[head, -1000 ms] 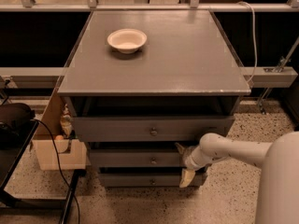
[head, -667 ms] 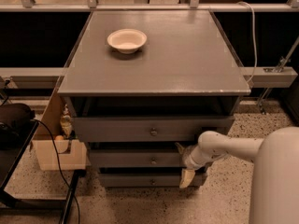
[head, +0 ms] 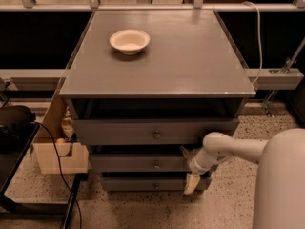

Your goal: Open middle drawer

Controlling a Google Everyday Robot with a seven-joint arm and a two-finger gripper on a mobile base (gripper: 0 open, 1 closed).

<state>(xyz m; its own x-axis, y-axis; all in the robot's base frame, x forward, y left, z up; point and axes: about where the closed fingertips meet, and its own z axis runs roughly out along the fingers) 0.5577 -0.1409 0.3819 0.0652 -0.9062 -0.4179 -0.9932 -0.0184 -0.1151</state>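
While my gripper (head: 189,168) sat low at the right end of the middle drawer (head: 133,163), close against its front and well to the right of the small round knob (head: 157,165), it was fully open, but I could not tell whether it had hold of anything. That drawer was the second of three grey fronts, under the top drawer (head: 143,132) and above the lowest drawer (head: 138,183), and as far as I could judge it looked shut or very nearly so. To do this step well, I judged I needed a firm purchase on that front, at the knob or hooked on the right edge, and then a straight, level pull toward my base, since a pull from one end could skew the drawer and jam it. I also reckoned my arm (head: 238,149) should stay clear of the top drawer, and the pull be gentle enough not to shake the bowl (head: 129,40) on the cabinet top (head: 190,66).
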